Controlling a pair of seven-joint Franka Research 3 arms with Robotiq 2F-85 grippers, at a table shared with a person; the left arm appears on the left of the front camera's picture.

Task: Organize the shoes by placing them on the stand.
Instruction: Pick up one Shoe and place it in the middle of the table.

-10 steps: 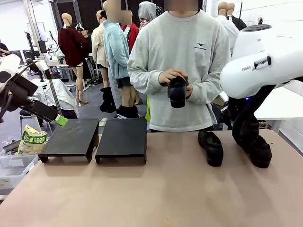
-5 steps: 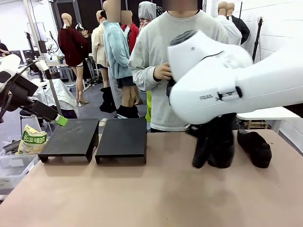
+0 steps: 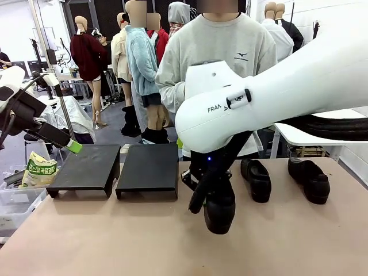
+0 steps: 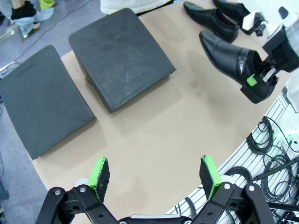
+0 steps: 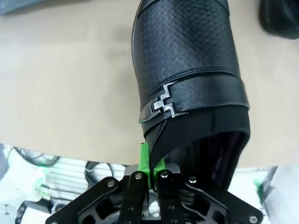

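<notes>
My right gripper [image 3: 201, 194] is shut on the collar edge of a black glossy shoe [image 3: 220, 211] and holds it just above the table's middle, toe pointing away from me. In the right wrist view the green pads [image 5: 145, 164] pinch the rim of that shoe [image 5: 187, 70]. Two more shoes [image 3: 256, 179] [image 3: 310, 180] lie on the table to the right. Two black stands [image 3: 86, 168] [image 3: 148, 167] sit side by side at the left, bare on top. My left gripper [image 4: 154, 171] hangs open high above the stands [image 4: 122, 56], and it also sits at the far left of the front view [image 3: 70, 145].
A person in a grey sweatshirt [image 3: 218, 52] stands at the far side, hands hidden behind my right arm. A clear bin [image 3: 14, 201] with a snack bag [image 3: 39, 170] sits off the table's left edge. Cables [image 4: 271, 140] hang past the table's near edge.
My right arm has swung left across the table from the far right, carrying the shoe to the middle. It now hides the person's hands. The left arm has not moved.
</notes>
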